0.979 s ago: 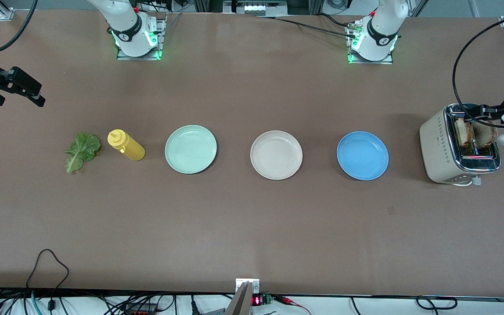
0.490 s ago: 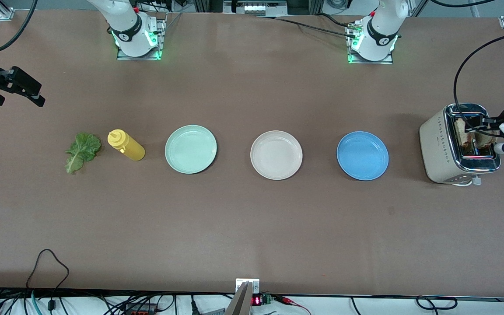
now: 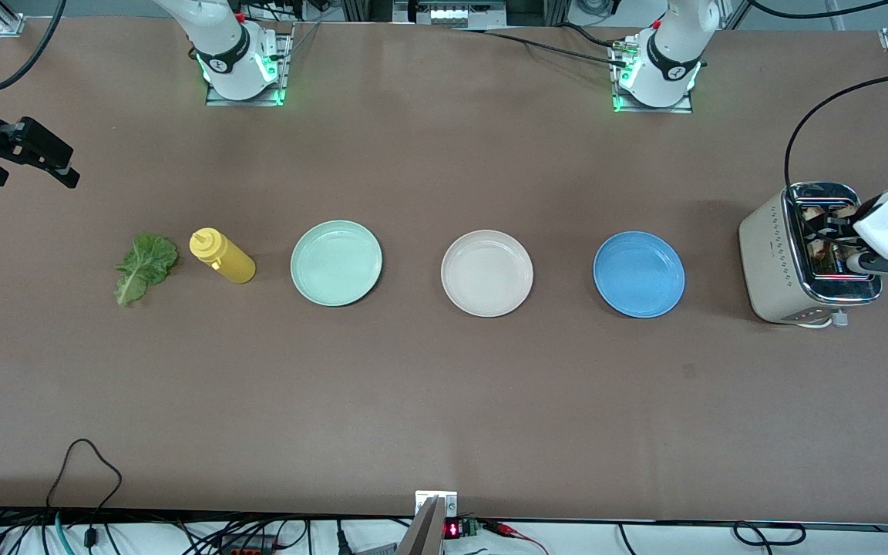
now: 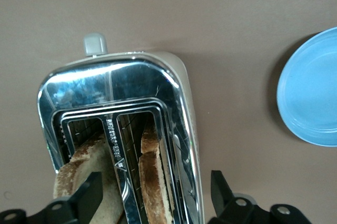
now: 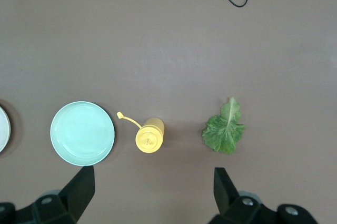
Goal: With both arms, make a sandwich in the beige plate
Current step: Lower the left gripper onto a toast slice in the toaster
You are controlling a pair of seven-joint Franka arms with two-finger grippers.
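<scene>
I had the left gripper down over the toaster at the left arm's end of the table, its fingers spread wide to either side of one of the two bread slices without pinching it. The slices stood on edge in the slots, their long axis along the slots, brown crusts up. In the left wrist view the toaster's chrome top hemmed the one slice in between the fingers. The beige plate lay bare at mid-table, well apart from that gripper, between the blue plate and the mint-green plate. Toward the right arm's end stood a yellow squeeze bottle and, just beside it, the lettuce leaf. My right gripper waited in the air with its fingers spread, holding nothing.
</scene>
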